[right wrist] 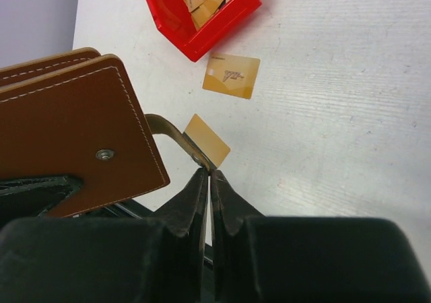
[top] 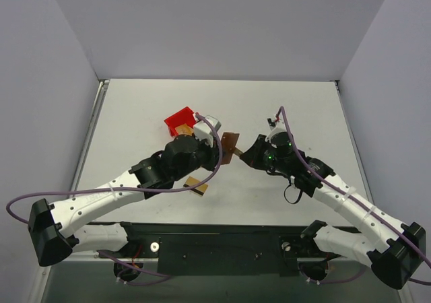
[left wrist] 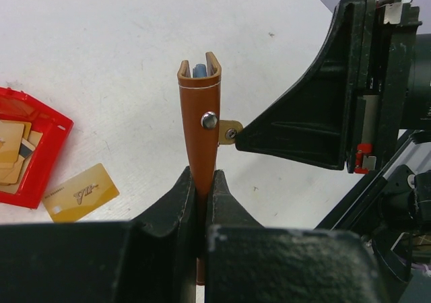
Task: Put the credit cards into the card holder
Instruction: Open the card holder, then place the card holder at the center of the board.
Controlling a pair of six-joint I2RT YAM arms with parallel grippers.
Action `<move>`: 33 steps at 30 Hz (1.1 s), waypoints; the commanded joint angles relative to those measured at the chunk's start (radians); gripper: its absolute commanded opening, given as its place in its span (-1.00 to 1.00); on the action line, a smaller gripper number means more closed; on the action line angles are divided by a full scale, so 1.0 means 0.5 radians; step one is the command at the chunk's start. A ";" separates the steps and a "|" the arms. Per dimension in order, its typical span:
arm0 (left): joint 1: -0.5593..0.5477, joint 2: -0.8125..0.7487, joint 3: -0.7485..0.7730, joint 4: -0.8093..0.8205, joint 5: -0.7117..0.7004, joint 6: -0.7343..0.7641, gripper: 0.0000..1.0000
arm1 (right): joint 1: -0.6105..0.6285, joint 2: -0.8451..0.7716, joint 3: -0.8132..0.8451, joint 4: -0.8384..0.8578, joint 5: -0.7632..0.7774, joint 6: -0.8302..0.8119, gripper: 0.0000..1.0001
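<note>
Left tool (left wrist: 202,176): almost closed, it pinches the lower end of the holder (left wrist: 198,111), which stands upright between the fingers.
Right tool (right wrist: 209,173): closed fully, its tips grip the end of the snap tab (right wrist: 176,136) that comes out of the holder's side.
Holder: at the centre of the top view, held between both tools; a blue panel shows in its open upper end.
Cards: several cards (left wrist: 11,148) lie in the red bin (left wrist: 50,156) at the lower left of the left wrist view; one loose card (left wrist: 79,192) lies on the tabletop (left wrist: 101,47) just beside the bin.
Hard to make out: the holder's bottom edge is hidden behind the left tool. The bin is cut off by the frame edge. In the right wrist view another card (right wrist: 207,141) shows close to the tab; I cannot tell whether they touch.
</note>
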 commanded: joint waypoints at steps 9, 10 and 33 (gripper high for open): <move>0.084 0.231 -0.249 0.426 0.246 -0.345 -1.00 | -0.202 -0.226 -0.063 -0.282 0.137 -0.045 -0.65; 0.114 0.259 -0.273 0.451 0.295 -0.394 -1.00 | -0.229 -0.274 -0.072 -0.301 0.143 -0.057 -0.58; 0.185 1.219 -0.464 1.532 1.139 -1.051 -0.68 | -0.358 -0.477 -0.128 -0.439 0.180 -0.042 -0.35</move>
